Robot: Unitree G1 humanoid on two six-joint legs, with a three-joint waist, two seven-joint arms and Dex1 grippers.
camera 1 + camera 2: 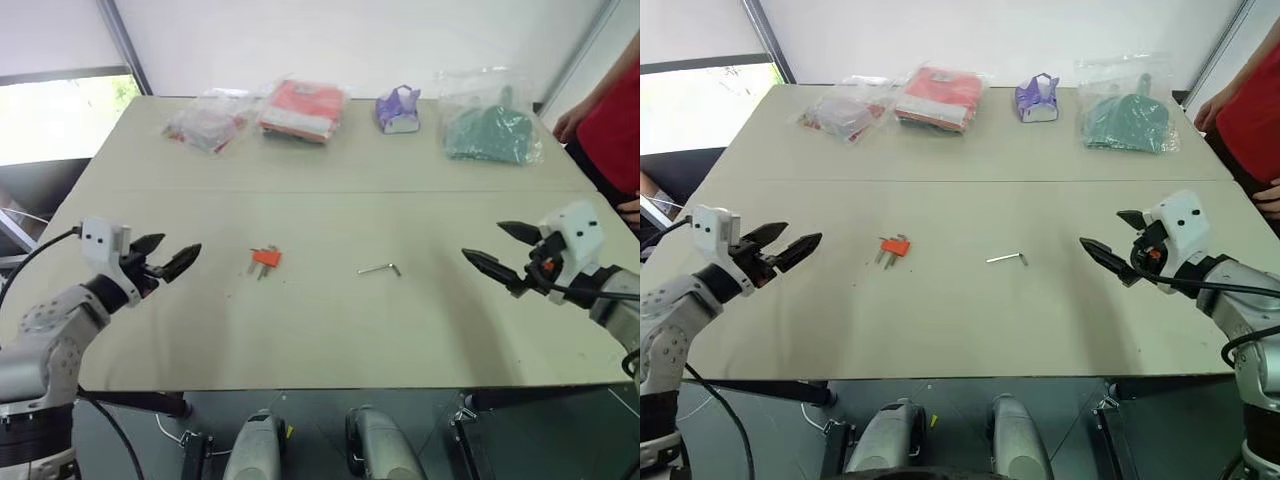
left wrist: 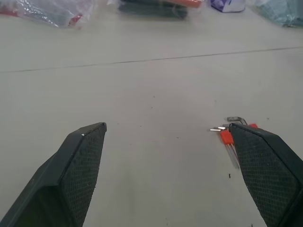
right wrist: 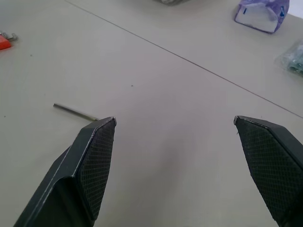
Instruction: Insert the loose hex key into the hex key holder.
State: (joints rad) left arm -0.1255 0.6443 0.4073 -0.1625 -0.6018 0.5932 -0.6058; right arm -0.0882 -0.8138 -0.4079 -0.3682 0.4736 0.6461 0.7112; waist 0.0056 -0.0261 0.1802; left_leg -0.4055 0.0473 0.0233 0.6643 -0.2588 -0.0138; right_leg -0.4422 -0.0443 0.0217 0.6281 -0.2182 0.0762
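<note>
The loose hex key (image 1: 380,268), a thin silver L-shaped rod, lies flat near the middle of the beige table (image 1: 330,330). Left of it rests the hex key holder (image 1: 265,258), a small orange block with thin dark keys sticking out. My left gripper (image 1: 168,253) hovers open at the table's left side, pointing toward the holder and well short of it. Over the right side my right gripper (image 1: 500,248) is open too, aimed at the loose key with a clear gap between them. In the right wrist view the key (image 3: 75,111) runs partly behind one finger (image 3: 90,156).
Along the far edge sit a clear bag of mixed items (image 1: 205,125), a red packet in clear plastic (image 1: 303,108), a small purple pouch (image 1: 398,110) and a bag of green parts (image 1: 490,130). A person in a red top (image 1: 610,110) stands at the far right corner.
</note>
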